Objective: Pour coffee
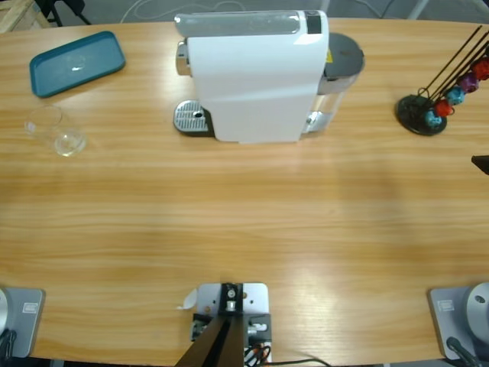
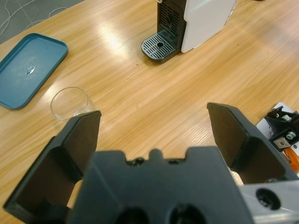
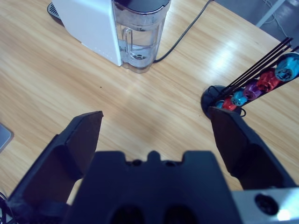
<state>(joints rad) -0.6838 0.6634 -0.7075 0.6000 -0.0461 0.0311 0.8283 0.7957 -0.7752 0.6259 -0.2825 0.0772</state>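
Nearest the wrist cams, both grippers hang over bare bench w/ jaws spread wide and nothing between them — left gripper looks toward the glass, right gripper toward the rear of the machine. Only the tip of the right gripper shows in the high view, at the right edge.

Step in hand, as I judge it: reach for the glass and set it on the drip tray under the spout. To do it well — approach the glass from the side, low, jaws straddling the wall near mid-height, close gently since it's thin clear glass and likely slick; keep it upright on the carry.

Glass stands upright on the bench, ahead and left of the left jaws in the left wrist view, apart from them, just near the teal tray but not on it. No coffee visible — glass looks empty, drip tray bare.

Farther off: white coffee machine mid-bench, drip tray at its front end, well beyond the glass. Right wrist view shows its clear water tank and black cord, plus the capsule rack w/ coloured capsules, ahead-right of the right jaws, apart.
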